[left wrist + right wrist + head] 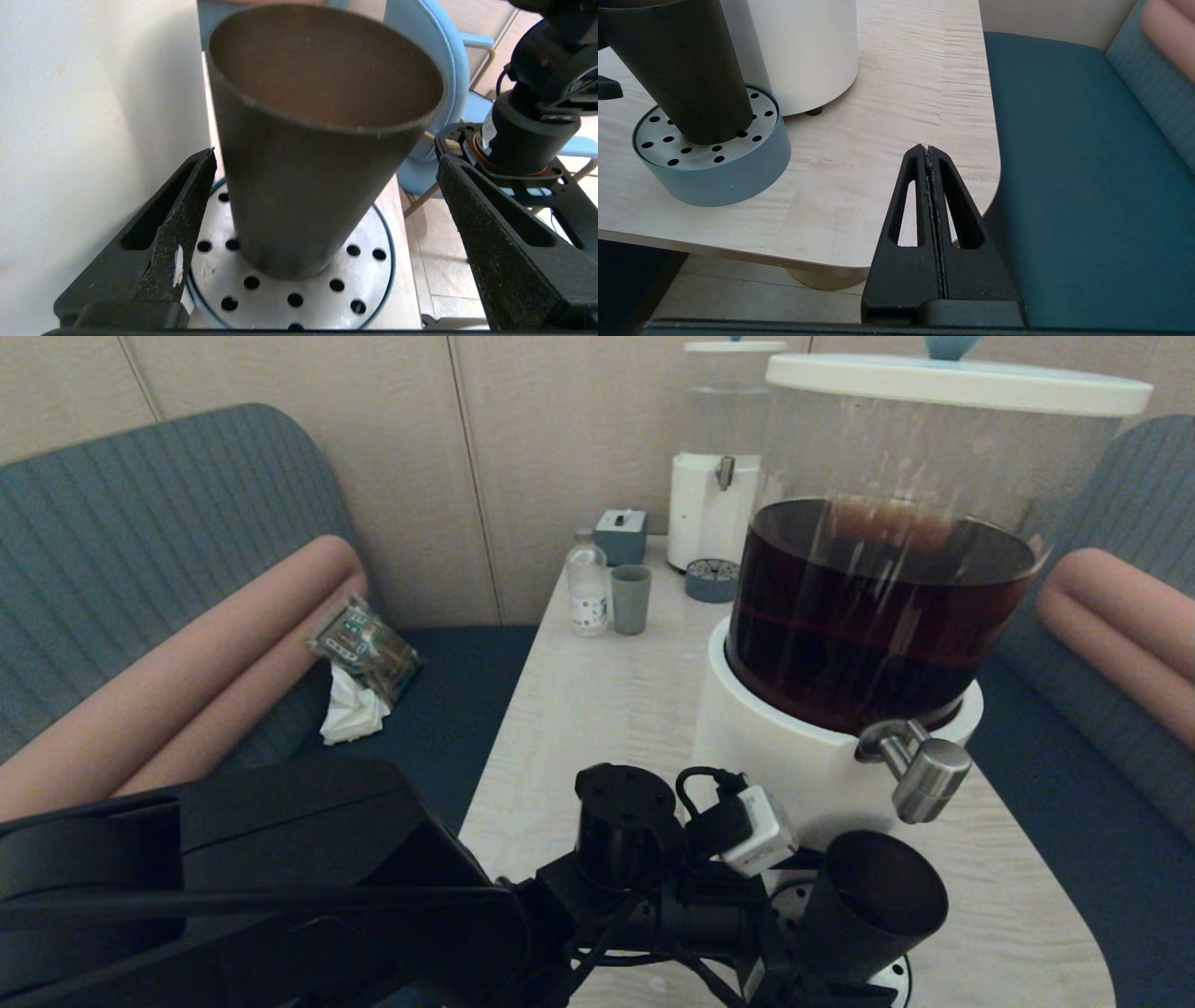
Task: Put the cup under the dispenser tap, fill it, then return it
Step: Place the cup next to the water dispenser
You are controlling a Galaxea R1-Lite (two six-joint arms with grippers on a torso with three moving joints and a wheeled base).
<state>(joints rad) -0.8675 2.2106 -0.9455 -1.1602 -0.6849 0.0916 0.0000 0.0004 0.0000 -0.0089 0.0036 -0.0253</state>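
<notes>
Nearest the robot, the left hand (322,219) is reaching across the left edge of the table (597,709), its fingers (173,247) spread wide on either side of the cup (303,154) and not touching it. The cup (873,905) is standing upright on a round perforated drip tray (710,158) with a blue-grey wall, which is sitting on the table just in front of the big dispenser's white base (794,756). The cup's mouth is lying just below and slightly nearer than the dispenser tap (920,770), which is jutting out from the base at an angle.

The right hand (930,154) is hanging off the table's near right corner, over the blue seat (1087,186), with its fingers pressed together and holding nothing.

Above the tap, the big dispenser's clear tank (887,607) is holding dark brown liquid up to about half its height, under a white lid (952,383).

Farther back on the table, a grey-green tumbler (631,599) is standing just beside a small clear bottle (587,583). Behind them a small blue-grey box (621,535) and a second, smaller dispenser (714,457) with clear liquid are sitting against the wall, with another round drip tray (711,579) at its foot.

On the bench to the left, a crumpled white tissue (353,714) and a printed packet (364,649) are lying together.
</notes>
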